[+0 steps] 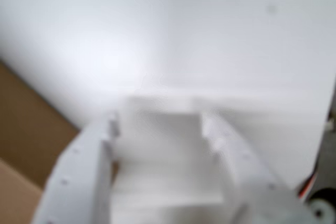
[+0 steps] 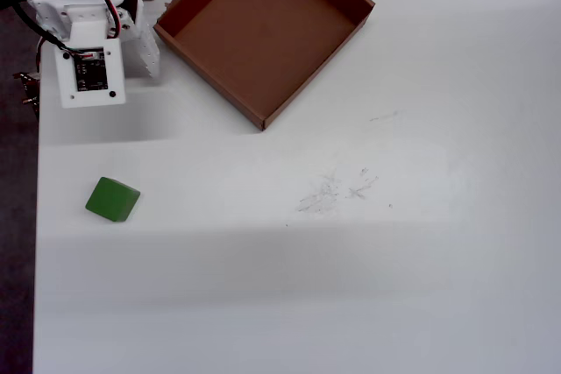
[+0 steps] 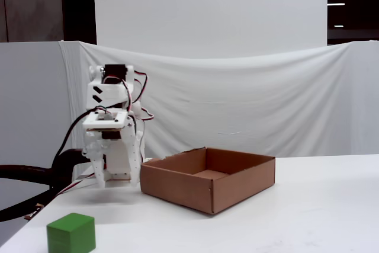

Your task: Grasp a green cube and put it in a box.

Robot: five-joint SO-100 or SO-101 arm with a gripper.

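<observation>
Arm folded back at its base, top-left corner of the overhead view, beside the box (image 2: 263, 32). No approach begun; I judged the task to be at its opening step, the reach toward the green cube (image 2: 112, 200).

Cube sat on the white table (image 2: 351, 286) near the left edge in the overhead view, well apart from the box and below the arm in that picture. In the fixed view it was in the near-left foreground (image 3: 71, 233), the box (image 3: 207, 188) behind it and to the right, empty as far as I could see.

Gripper (image 1: 160, 124): wrist view blurred, but the two white fingers stood apart with only pale table between them. I read the jaws as parted and holding nothing.

Next move, in my judgement: unfold the arm and swing it out over the cube, line the fingers up with two opposite faces, then lower. The cube sat slightly turned to the table edge, so some wrist rotation may be needed.
</observation>
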